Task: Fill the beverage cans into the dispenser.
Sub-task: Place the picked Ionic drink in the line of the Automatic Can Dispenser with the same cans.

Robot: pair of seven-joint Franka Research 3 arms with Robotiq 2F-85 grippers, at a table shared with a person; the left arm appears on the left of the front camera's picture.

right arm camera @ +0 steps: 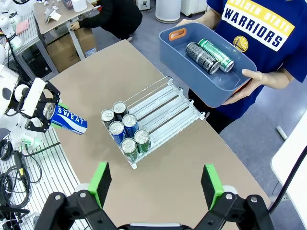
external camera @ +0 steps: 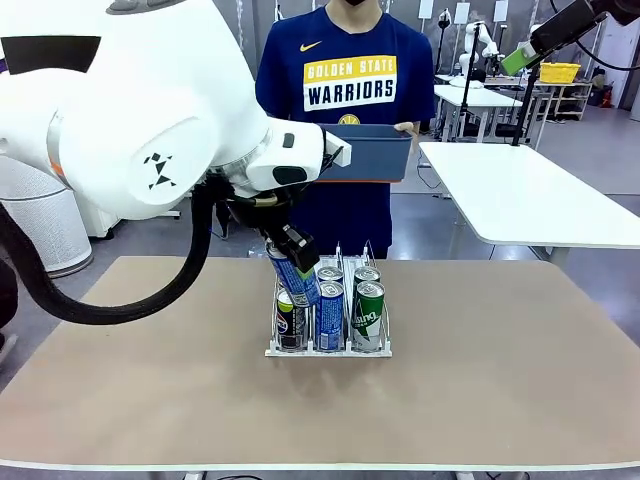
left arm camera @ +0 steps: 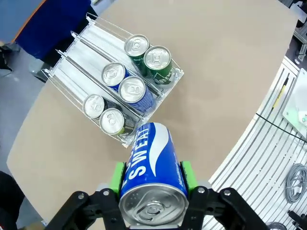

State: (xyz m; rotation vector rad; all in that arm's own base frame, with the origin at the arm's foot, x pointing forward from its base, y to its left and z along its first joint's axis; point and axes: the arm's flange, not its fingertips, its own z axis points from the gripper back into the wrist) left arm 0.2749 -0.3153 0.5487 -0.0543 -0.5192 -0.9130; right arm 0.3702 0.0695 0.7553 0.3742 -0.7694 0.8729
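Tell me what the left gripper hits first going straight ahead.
Probably the dispenser, at its front edge near the front blue can; the held can in the left gripper would touch first. Depth is unclear.

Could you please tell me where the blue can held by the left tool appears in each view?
Front: blue can, centre, tilted, by the dispenser's left lane.
Left wrist: can bottom centre, dispenser above left.
Right wrist: can at left, dispenser at centre.
Shared landmark: the dispenser.

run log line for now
left gripper shut on blue aluminium can | right gripper open | clear-plastic three-lane dispenser: six cans standing | person's blue-grey bin: two cans
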